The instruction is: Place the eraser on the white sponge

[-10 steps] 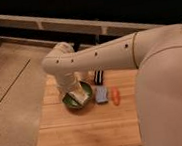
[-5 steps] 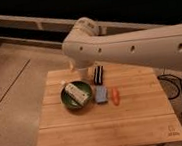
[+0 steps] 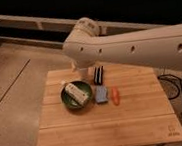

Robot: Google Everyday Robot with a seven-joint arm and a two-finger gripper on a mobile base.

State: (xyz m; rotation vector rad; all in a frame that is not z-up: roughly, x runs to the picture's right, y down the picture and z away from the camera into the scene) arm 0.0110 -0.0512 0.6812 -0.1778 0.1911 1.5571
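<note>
The eraser [image 3: 99, 75], a small black block with pale stripes, lies at the back middle of the wooden table [image 3: 106, 123]. The white sponge [image 3: 101, 94], a pale bluish pad, lies just in front of it, with a small gap between them. My gripper [image 3: 84, 71] hangs at the end of the big white arm [image 3: 131, 44], well above the table's back edge, just left of the eraser and behind the green bowl. It holds a clear plastic cup.
A green bowl [image 3: 76, 94] with a cream-white block [image 3: 77, 92] in it stands left of the sponge. An orange carrot-like piece [image 3: 115, 95] lies right of the sponge. Cables [image 3: 180, 88] run along the floor at the right.
The arm has risen from over the bowl and swung back and to the right. The bowl, sponge, eraser and orange piece have kept their places on the table.
</note>
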